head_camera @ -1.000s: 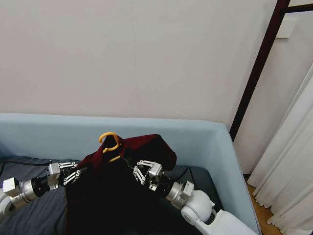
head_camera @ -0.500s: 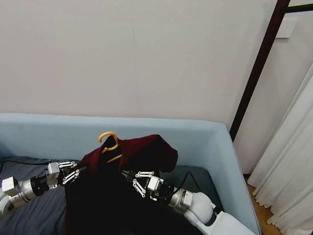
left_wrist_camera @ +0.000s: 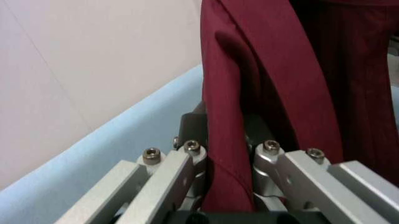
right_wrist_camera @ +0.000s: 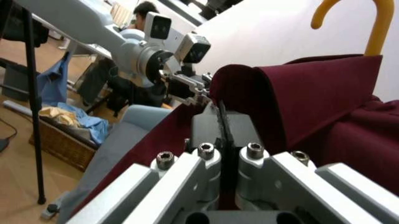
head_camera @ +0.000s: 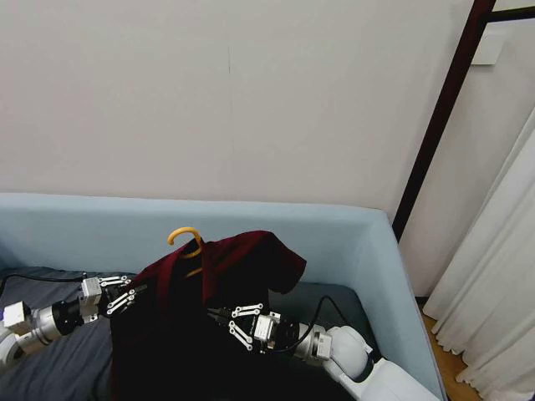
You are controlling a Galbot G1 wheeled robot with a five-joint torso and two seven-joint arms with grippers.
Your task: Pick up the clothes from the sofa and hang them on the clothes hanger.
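Hanging above the blue sofa [head_camera: 359, 242], a dark red garment [head_camera: 238, 267] is draped on a yellow hanger [head_camera: 185, 237]. The left gripper [head_camera: 134, 293] clamps the garment's left edge, with cloth running between its fingers [left_wrist_camera: 168, 177]. The right gripper [head_camera: 227, 320] sits low against the front, its pads [right_wrist_camera: 206, 126] pressed together; whether they pinch cloth I cannot tell.

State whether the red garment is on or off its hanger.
On: garment drapes over the hanger, yellow hook poking from the collar.
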